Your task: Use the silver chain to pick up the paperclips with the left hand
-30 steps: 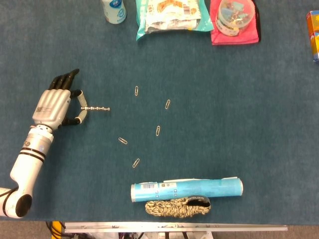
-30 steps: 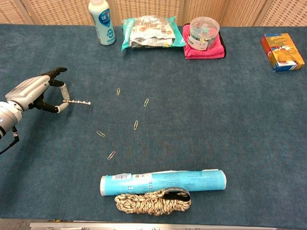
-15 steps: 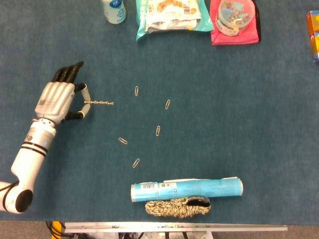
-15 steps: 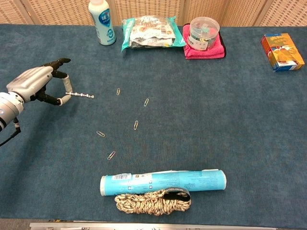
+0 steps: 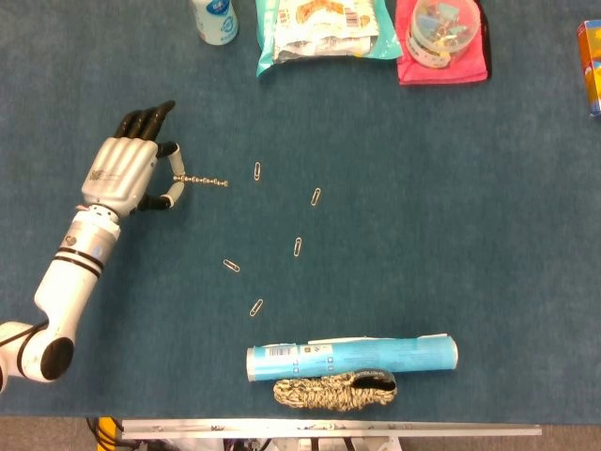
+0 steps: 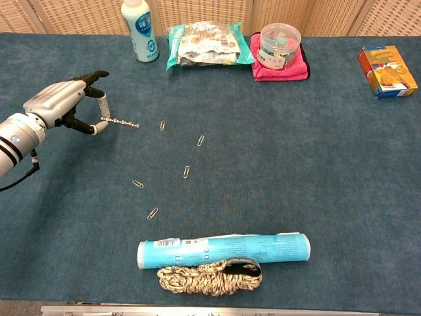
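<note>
We carry the silver chain toward the nearest paperclip.

Our left hand (image 5: 127,174) pinches the silver chain (image 5: 202,180) between thumb and a finger, with the chain sticking out stiffly to the right above the blue tabletop (image 5: 451,207). Over the last second the hand has travelled up and to the right, so the chain's free tip now sits just beside the top paperclip (image 5: 257,171), apart from it but close. We judge that the approach is nearly done and that a short further reach should bring the tip onto that clip. The other paperclips (image 5: 298,247) lie scattered to the right and below, all untouched on the table. Our right hand appears in neither view.
</note>
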`<control>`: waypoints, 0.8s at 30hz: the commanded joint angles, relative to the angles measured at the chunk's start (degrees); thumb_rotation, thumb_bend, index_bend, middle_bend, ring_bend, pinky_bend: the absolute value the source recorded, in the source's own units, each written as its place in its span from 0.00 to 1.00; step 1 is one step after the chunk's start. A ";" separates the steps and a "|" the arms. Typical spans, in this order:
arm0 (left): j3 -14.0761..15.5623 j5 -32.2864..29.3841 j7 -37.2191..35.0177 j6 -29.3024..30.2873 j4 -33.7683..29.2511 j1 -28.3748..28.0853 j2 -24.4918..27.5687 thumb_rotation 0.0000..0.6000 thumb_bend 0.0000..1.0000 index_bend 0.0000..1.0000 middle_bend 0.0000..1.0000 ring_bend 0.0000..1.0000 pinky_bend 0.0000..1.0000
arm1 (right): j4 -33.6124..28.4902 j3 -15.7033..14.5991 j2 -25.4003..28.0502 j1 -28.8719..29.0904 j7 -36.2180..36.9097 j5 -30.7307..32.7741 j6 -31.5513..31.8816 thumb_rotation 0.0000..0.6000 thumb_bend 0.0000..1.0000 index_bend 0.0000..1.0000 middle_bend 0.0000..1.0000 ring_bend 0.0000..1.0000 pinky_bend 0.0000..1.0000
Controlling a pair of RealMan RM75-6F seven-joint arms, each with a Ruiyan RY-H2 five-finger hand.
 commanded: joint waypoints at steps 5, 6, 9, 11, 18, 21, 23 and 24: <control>-0.40 -0.73 -0.03 -1.11 0.94 -1.16 -0.64 1.00 0.36 0.58 0.00 0.00 0.05 | 0.04 0.08 0.15 -0.25 0.15 0.04 0.35 1.00 0.00 0.00 0.06 0.03 0.22; -0.43 -0.85 -0.11 -1.31 1.17 -1.34 -0.80 1.00 0.36 0.58 0.00 0.00 0.05 | 0.04 0.10 0.19 -0.30 0.16 0.07 0.41 1.00 0.00 0.00 0.06 0.03 0.22; -0.52 -1.01 -0.48 -1.64 1.65 -1.72 -1.22 1.00 0.36 0.58 0.00 0.00 0.05 | 0.00 0.15 0.27 -0.43 0.15 0.12 0.61 1.00 0.00 0.00 0.06 0.03 0.22; -0.65 -1.10 -0.97 -1.90 1.97 -2.03 -1.58 1.00 0.36 0.58 0.00 0.00 0.05 | -0.01 0.25 0.35 -0.55 0.21 0.25 0.80 1.00 0.00 0.00 0.06 0.03 0.22; -1.05 -1.01 -2.25 -2.96 3.85 -3.51 -3.26 1.00 0.36 0.59 0.00 0.00 0.05 | 0.37 0.34 0.42 -1.10 0.52 1.21 0.83 1.00 0.00 0.00 0.06 0.03 0.22; -1.03 -1.03 -2.61 -3.39 4.70 -3.99 -3.87 1.00 0.36 0.59 0.00 0.00 0.05 | 0.55 0.34 0.47 -1.31 0.63 1.47 0.82 1.00 0.00 0.00 0.06 0.03 0.22; -0.98 -1.14 -2.74 -3.70 5.29 -4.24 -4.23 1.00 0.36 0.59 0.00 0.00 0.05 | 0.63 0.40 0.48 -1.42 0.75 1.60 0.90 1.00 0.00 0.00 0.06 0.03 0.22; -0.96 -1.24 -2.80 -3.91 5.58 -4.38 -4.41 1.00 0.36 0.59 0.00 0.00 0.05 | 0.68 0.43 0.47 -1.49 0.84 1.66 0.94 1.00 0.00 0.00 0.06 0.03 0.22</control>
